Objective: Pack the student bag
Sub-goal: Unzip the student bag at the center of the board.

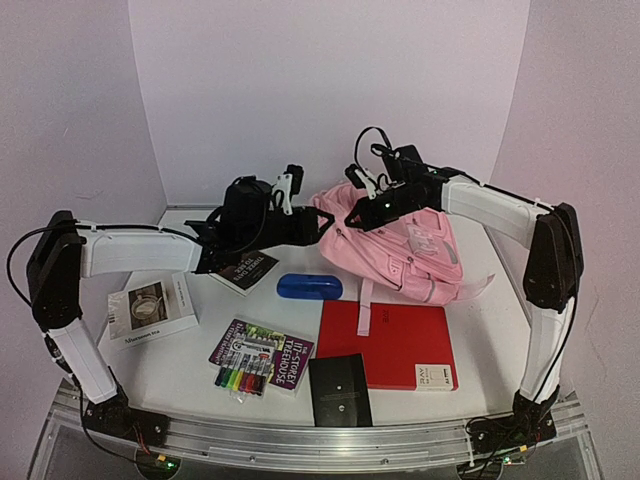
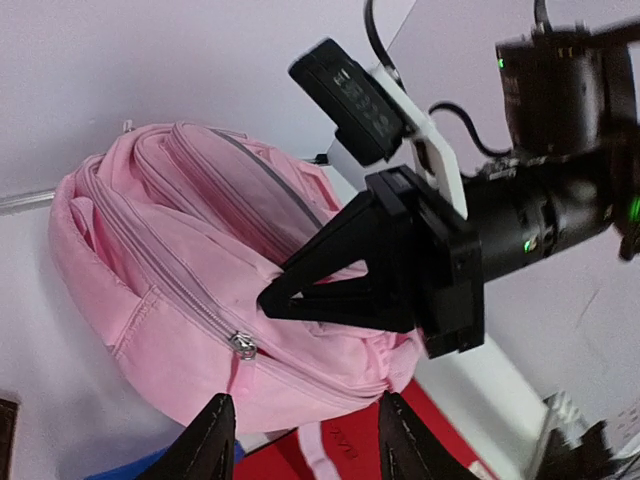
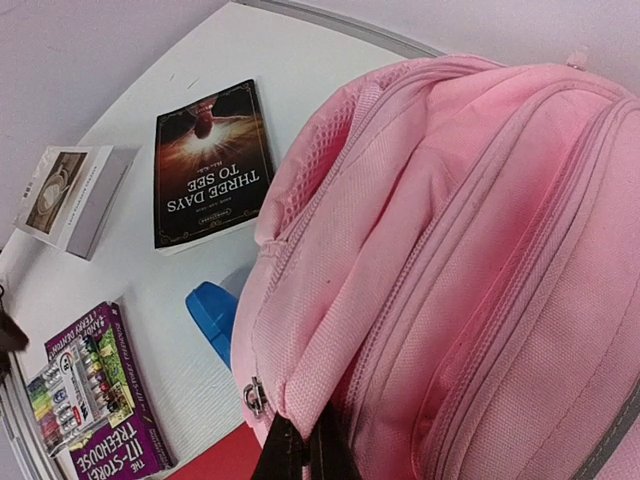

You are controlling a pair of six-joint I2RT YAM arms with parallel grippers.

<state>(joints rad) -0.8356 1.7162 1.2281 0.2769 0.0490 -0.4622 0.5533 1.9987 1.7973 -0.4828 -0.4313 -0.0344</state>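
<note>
My left gripper [image 2: 303, 402] stands apart, empty, just left of the bag [image 2: 170, 250]. The bag lies at the back of the table [image 1: 170, 372], long axis running rightward, zip pull [image 2: 241, 345] dead ahead. My right gripper [image 3: 304, 438] pinches its fabric, clamped tight.

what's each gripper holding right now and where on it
The right gripper is shut on the pink backpack, pinching a fold of fabric next to a zipper pull. The left gripper is open and holds nothing.
</note>
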